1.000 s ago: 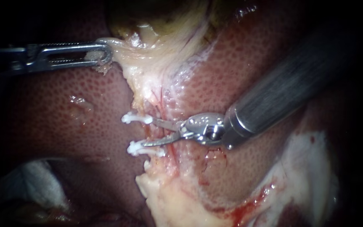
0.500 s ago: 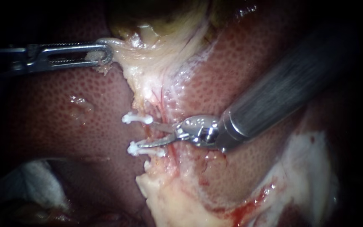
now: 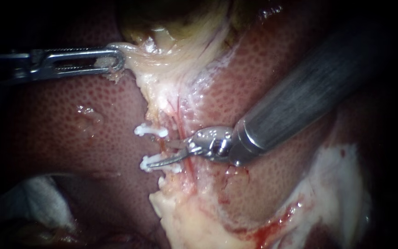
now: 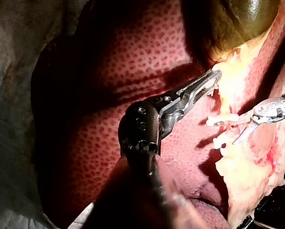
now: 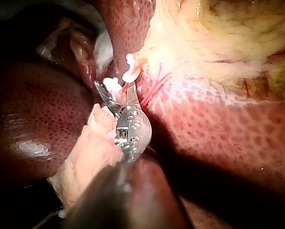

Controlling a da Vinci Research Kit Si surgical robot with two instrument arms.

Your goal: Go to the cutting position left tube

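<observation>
two clips [image 3: 151, 130] sit on the tube [image 3: 163, 146] mid-view, in the pale band crossing the liver [image 3: 92, 138]. right instrument [image 3: 162, 153] holds its blades apart, astride the tube between the clips. left instrument [image 3: 115, 60] is clamped on pale tissue [image 3: 139, 53] beside the gallbladder [image 3: 175, 18].

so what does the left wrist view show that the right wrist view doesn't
Only the left wrist view shows the left instrument, its jaws shut on pale tissue. Only the right wrist view shows the right instrument from behind, wrist and shaft included. Both show its open jaws at the two white clips, with the liver around them.
</observation>
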